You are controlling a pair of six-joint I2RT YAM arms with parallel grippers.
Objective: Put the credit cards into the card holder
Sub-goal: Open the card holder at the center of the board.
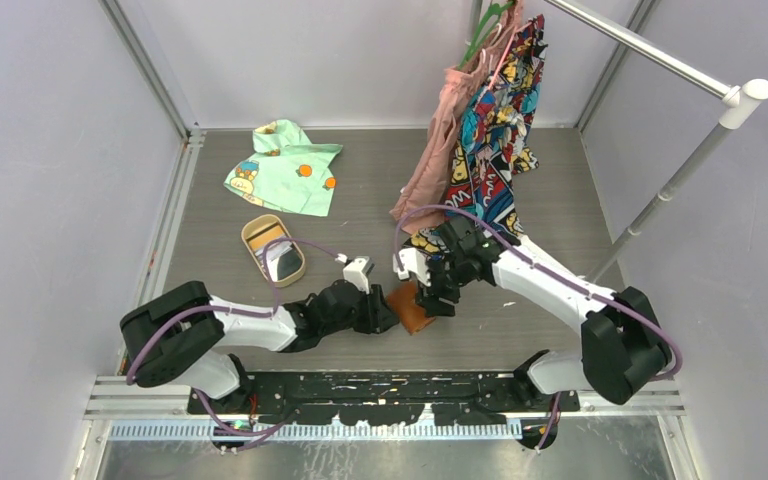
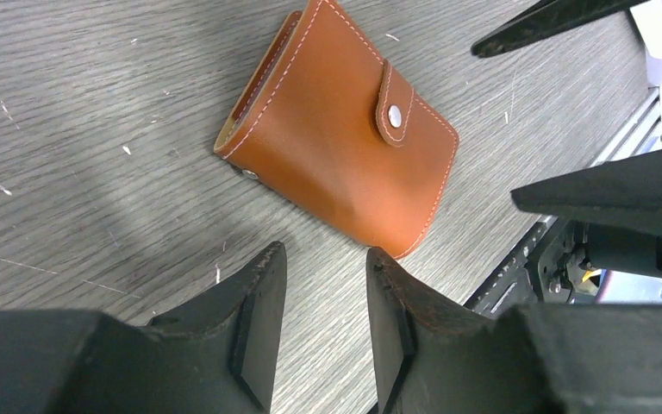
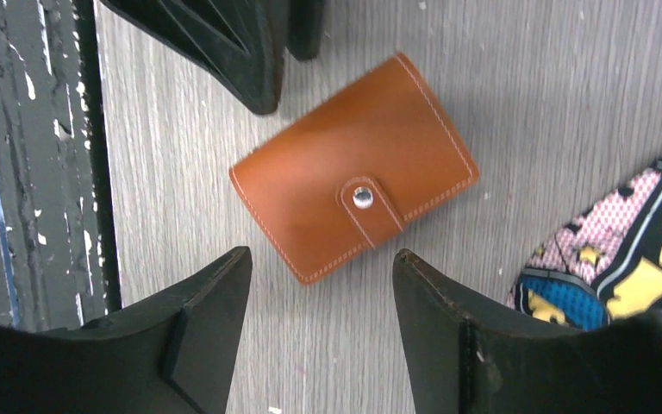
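Card holder [image 1: 412,308] [image 2: 336,147] [image 3: 353,194] lies flat on the grey wood-grain surface [image 1: 520,200], near the front edge, at centre between the two arms. Brown leather with pale stitching, folded shut, tab snapped down on a silver button. It is skewed to the surface edge.

Left jaws: a narrow gap, nothing between them. In the left wrist view the tips sit just short of the holder's near corner, and we see no contact. Right jaws: spread wide and empty, hanging above the holder with one corner showing between the tips in the right wrist view. We cannot tell the height above it. Neither set grips anything.

Left arm [image 1: 260,325] runs low from its base at lower left, stretched rightward to the holder's left edge. Right arm [image 1: 550,280] comes from lower right, elbow out to the right, forearm reaching left, wrist tipped down over the holder's right side.

Credit cards [image 1: 284,262]: we see a pale one in the tan oval tray [image 1: 256,262], well left of the holder and behind it. The others are too small to sort out.

Further back, a green printed cloth [image 1: 285,165] lies on the surface. Comic-print garments [image 1: 495,120] hang from a rail [image 1: 660,55].
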